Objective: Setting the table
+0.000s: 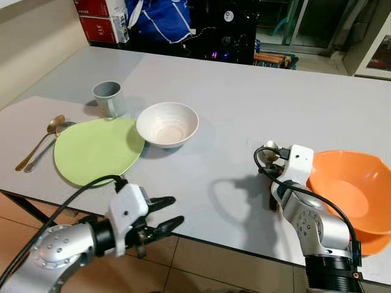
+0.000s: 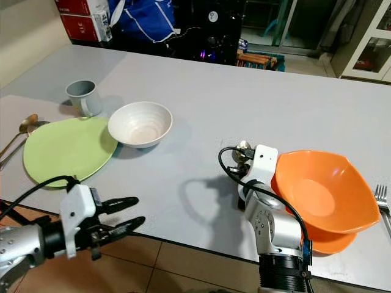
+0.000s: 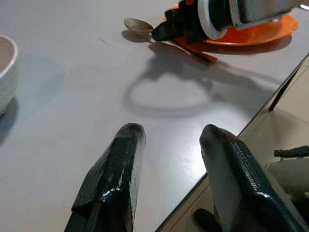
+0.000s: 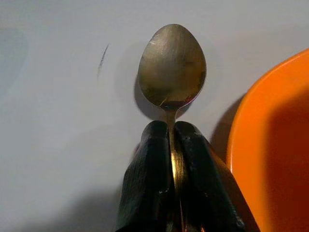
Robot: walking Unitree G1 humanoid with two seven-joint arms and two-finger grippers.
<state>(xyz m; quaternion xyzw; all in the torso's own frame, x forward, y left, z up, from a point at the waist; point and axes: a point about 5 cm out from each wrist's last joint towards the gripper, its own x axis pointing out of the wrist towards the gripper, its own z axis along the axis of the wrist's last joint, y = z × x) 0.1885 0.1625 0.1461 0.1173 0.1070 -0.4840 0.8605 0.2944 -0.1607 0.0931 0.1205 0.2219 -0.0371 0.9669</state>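
Note:
My right gripper (image 4: 169, 126) is shut on the handle of a metal spoon (image 4: 172, 67). The spoon's bowl lies low over the grey table (image 1: 244, 104), just left of an orange bowl (image 1: 354, 189) that sits on an orange plate (image 2: 327, 244). My left gripper (image 1: 171, 212) is open and holds nothing, low over the table just inside its front edge. A green plate (image 1: 98, 149) lies at the left, with a white bowl (image 1: 167, 124) touching its right rim and a grey mug (image 1: 109, 97) behind it. Another spoon (image 1: 40, 141) and a second piece of cutlery lie left of the green plate.
A fork (image 2: 382, 198) lies at the table's right edge beside the orange bowl. Red boxes (image 1: 101, 18), a blue bag (image 1: 162, 18) and dark equipment stand beyond the far edge. Tiled floor (image 1: 183, 268) shows below the near edge.

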